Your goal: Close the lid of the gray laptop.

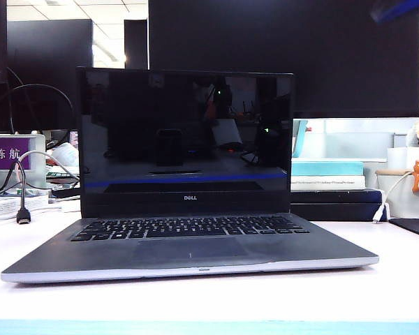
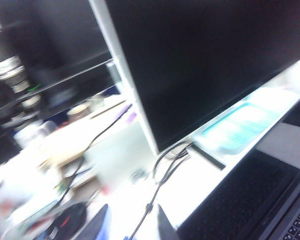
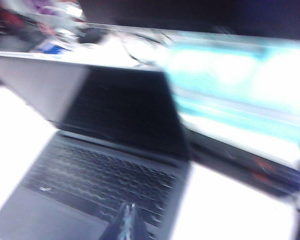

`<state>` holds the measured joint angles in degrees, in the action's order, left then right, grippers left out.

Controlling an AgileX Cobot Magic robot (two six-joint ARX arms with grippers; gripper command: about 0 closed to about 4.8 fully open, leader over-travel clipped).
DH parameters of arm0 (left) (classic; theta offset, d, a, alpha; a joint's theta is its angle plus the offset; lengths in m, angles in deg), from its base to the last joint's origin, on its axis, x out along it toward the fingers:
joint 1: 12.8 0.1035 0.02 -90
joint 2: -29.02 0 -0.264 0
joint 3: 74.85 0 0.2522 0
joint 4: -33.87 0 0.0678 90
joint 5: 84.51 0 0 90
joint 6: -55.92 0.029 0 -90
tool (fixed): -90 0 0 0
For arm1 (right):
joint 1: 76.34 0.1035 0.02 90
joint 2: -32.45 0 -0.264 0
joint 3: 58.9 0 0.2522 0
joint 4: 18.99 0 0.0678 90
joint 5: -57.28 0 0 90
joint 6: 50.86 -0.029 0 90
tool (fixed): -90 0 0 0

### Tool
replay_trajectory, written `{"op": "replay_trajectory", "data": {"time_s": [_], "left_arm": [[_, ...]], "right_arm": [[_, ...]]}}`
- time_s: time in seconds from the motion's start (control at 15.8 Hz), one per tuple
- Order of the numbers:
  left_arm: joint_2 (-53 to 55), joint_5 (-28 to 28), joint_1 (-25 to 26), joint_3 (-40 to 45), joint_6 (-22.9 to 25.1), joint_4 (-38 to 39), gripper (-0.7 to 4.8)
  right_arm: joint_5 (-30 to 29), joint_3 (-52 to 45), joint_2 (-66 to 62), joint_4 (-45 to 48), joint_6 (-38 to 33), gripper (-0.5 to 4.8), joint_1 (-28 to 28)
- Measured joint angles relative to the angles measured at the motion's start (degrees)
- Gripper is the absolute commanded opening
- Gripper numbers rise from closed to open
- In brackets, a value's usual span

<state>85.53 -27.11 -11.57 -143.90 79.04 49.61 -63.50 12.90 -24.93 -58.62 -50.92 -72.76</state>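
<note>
Gray laptop [image 1: 195, 244] sits mid-desk, lid [image 1: 186, 139] upright at 12 o'clock. Stiff, thin, hinged, screen fragile: likely push top edge fwd, not glass. Left gripper [image 2: 132, 227] spread near lid's side; right gripper [image 3: 126, 222] pressed together over keys.

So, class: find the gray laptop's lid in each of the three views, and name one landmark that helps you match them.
Exterior view: the lid stands upright in the middle, screen facing the camera.
Left wrist view: only a dark part of it shows at the lower right.
Right wrist view: blurred, it rises behind the keys.
Shared landmark: the teal book beside the laptop.
</note>
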Motion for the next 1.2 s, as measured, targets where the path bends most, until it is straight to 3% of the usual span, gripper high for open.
{"op": "replay_trajectory", "data": {"time_s": [0.19,0.51,0.76,1.07,1.2], "left_arm": [[12.5,-12.4,2.7,-8.9,0.7,1.9,1.22],[28.4,-20.2,3.5,-23.3,1.5,8.2,1.26],[34.4,-20.3,1.6,-26.3,1.7,14.7,1.26],[37.1,-8.2,-5.6,-26.7,6.8,16.0,1.24],[38.0,-6.4,-6.6,-26.8,7.4,16.2,1.2]], "right_arm": [[-7.6,2.5,-1.7,-1.1,0.2,-0.06,0.0],[-11.3,2.5,-1.7,-5.2,0.3,-0.06,0.0],[-11.3,2.5,-1.7,-6.2,0.3,-0.06,0.1],[-11.4,2.5,-1.7,-6.2,0.3,-0.06,0.1],[-11.4,2.5,-1.7,-6.2,0.3,-0.06,0.2]]}}
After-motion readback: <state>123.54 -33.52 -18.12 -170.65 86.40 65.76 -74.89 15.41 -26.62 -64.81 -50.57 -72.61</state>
